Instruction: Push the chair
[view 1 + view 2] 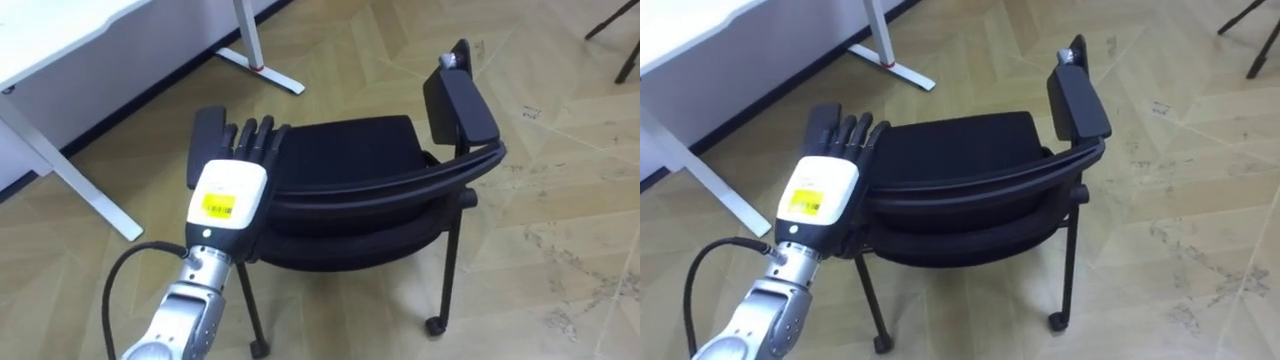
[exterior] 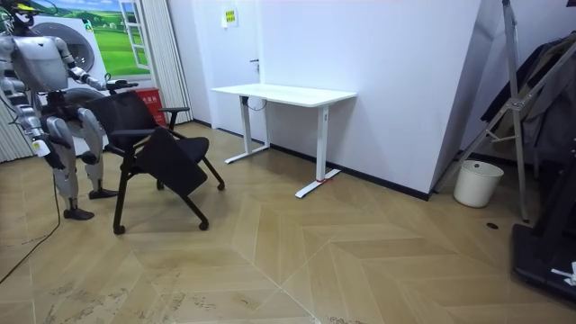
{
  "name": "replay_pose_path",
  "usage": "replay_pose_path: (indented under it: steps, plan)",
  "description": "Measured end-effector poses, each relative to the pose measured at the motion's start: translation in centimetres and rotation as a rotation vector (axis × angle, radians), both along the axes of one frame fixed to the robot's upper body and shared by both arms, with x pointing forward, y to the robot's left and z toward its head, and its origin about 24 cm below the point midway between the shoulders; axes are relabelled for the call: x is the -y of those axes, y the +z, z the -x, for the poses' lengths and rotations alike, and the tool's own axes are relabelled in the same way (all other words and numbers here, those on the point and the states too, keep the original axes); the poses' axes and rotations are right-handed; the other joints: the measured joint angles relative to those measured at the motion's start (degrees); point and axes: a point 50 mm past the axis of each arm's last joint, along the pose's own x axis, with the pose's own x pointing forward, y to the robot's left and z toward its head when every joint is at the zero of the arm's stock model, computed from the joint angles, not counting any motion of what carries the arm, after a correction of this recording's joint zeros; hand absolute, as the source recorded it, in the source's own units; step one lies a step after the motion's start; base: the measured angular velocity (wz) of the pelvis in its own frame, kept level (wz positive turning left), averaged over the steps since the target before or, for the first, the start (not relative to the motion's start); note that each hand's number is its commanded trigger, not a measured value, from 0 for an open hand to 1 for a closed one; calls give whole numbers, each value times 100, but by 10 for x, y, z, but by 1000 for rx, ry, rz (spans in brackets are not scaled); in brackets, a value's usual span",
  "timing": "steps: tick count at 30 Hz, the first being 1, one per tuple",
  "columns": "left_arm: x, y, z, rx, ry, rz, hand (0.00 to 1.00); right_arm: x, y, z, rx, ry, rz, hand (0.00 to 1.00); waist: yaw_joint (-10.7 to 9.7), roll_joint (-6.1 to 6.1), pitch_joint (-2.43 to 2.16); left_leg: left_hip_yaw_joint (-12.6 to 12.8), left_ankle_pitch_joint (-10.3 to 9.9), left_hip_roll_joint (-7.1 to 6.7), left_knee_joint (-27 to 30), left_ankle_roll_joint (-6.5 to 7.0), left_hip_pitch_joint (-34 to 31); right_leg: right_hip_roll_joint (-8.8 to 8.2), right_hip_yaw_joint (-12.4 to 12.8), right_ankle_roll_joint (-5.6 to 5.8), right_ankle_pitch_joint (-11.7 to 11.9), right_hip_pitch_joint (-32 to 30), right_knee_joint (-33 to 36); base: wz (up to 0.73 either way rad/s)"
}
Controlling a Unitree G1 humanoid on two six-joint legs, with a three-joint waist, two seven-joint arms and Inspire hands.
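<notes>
A black chair [image 1: 350, 150] with padded armrests stands just in front of me, its curved backrest rail [image 1: 380, 185] nearest and the seat beyond it. My left hand [image 1: 245, 150] lies with straight fingers over the chair's left armrest [image 1: 207, 135] and the left end of the rail. The right armrest [image 1: 460, 100] is untouched. In the room view I stand behind the chair [image 2: 157, 144] at the room view's left, left arm stretched onto it. My right hand [image 2: 45, 148] hangs low by my side, too small to read.
A white desk [image 1: 60, 40] with a white leg frame [image 1: 85, 195] stands close to the chair's left, also seen by the wall [image 2: 283, 93]. Open wooden floor lies beyond the chair. A white bin [image 2: 477, 183] and a dark stand [image 2: 517, 108] are at the room view's right.
</notes>
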Motion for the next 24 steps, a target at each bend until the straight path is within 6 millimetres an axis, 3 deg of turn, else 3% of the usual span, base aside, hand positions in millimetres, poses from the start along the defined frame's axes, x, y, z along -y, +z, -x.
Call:
replay_pose_path:
  steps: [10, 17, 24]
  plan:
    - [-1, -2, 1, -20, -12, 11, 0, 1, 0, 0, 1, -7, 18, 0, -13, 12, 2, 33, 0, 0, -3, 0, 9, -1, 4, 0, 0, -1, 9, 0]
    - [-7, -19, 6, -74, 11, -23, 0, 2, 0, 4, -9, -21, 30, 0, -13, -6, 14, 58, 0, 0, -13, 0, 51, 1, 68, 0, 0, 13, 9, -3]
    - [-7, -26, 7, -97, 25, -39, 0, 4, 0, 7, -7, -51, 26, 0, -59, 28, -9, 56, 0, 0, -25, 0, 149, 4, 73, 0, 0, 99, 6, 0]
